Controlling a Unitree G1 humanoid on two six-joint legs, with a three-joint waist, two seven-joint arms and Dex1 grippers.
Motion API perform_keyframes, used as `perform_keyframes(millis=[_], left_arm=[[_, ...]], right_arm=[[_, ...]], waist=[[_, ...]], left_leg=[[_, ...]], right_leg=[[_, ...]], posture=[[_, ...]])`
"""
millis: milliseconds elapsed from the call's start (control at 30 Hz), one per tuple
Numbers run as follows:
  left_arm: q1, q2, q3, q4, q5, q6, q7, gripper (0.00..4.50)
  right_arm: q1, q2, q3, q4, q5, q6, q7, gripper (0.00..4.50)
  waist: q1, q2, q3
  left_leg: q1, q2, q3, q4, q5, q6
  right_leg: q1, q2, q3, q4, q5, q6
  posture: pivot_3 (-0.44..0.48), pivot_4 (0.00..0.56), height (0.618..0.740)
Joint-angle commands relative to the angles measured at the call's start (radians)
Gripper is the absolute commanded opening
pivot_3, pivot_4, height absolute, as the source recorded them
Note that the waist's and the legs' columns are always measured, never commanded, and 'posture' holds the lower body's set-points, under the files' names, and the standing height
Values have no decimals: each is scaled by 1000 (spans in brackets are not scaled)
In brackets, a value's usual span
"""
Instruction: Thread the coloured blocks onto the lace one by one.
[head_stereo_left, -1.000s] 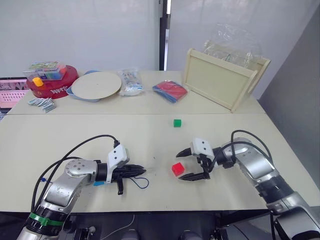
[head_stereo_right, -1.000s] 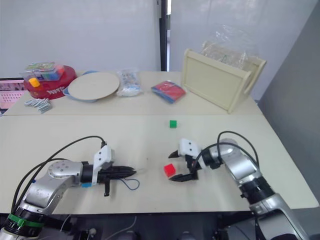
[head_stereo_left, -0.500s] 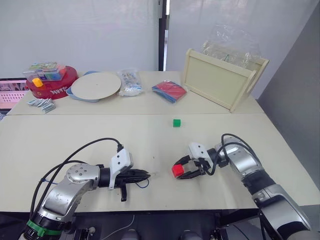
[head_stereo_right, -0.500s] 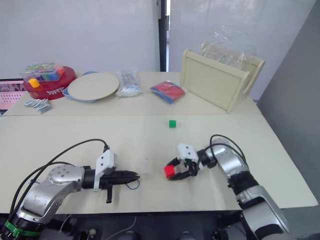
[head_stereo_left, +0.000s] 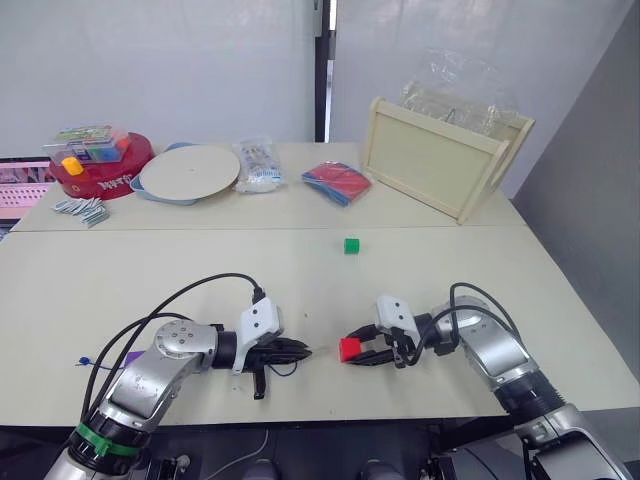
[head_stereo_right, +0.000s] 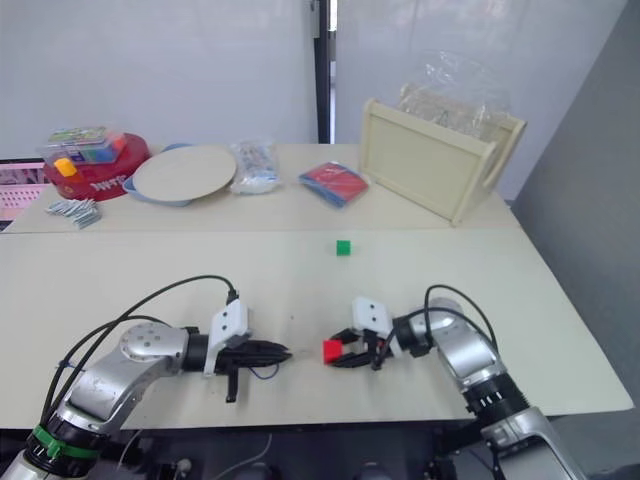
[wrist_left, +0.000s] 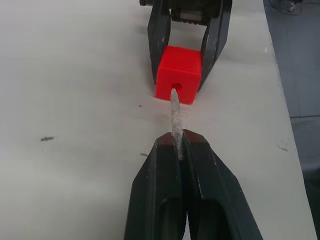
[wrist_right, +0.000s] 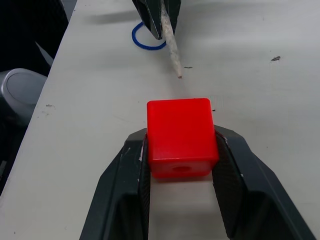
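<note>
The right pincer (wrist_right: 180, 165) grasps a red cube (wrist_right: 181, 135) between its two black fingers, one on each side face, low over the pale counter (head_stereo_left: 200, 270). The cube has a round hole through it, and one opening faces the left pincer. The left pincer (wrist_left: 177, 150) is clenched on the lace (wrist_left: 175, 117) just behind its pale stiff tip, which sticks out past the fingertips and points at the hole. In the left wrist view the tip seems to reach the opening; in the right wrist view it ends a little short of the cube, so I cannot tell whether it has entered. Behind the left pincer the thin blue cord curls in a small loop on the counter (wrist_right: 147, 40).

Farther out, a green cube (head_stereo_left: 351, 245) sits alone near the middle of the counter, well apart from both pincers. Along the far side stand a pale wooden tray (head_stereo_left: 440, 160) tipped on its edge with clear plastic bags behind it, a flat red and blue packet (head_stereo_left: 338, 182), a clear bag of small items (head_stereo_left: 260, 165), a round pale plate (head_stereo_left: 190, 170), and a red tub (head_stereo_left: 100, 170) with a clear box of coloured blocks on top.
</note>
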Motion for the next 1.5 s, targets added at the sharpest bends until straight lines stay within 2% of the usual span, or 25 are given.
perform_keyframes(millis=[33,833,1500], left_arm=[[-17,-4,-6,-5,0,-23,-17,0],[-51,-67,-58,19,21,-29,-14,0],[-208,-245,-185,155,97,-75,-55,0]], right_arm=[[12,-15,6,-33,-8,8,1,1158],[22,-38,14,-113,5,77,-16,1158],[54,10,28,-182,5,166,-94,1158]], waist=[[1,0,0],[3,0,0],[13,0,0]], left_leg=[[0,0,0,0,0,0],[-1,0,0,1,0,0],[-1,-1,0,3,0,0]], right_leg=[[0,0,0,0,0,0],[0,0,0,0,0,0],[1,-1,0,0,0,0]], posture=[[0,150,740],[0,150,740],[0,150,740]])
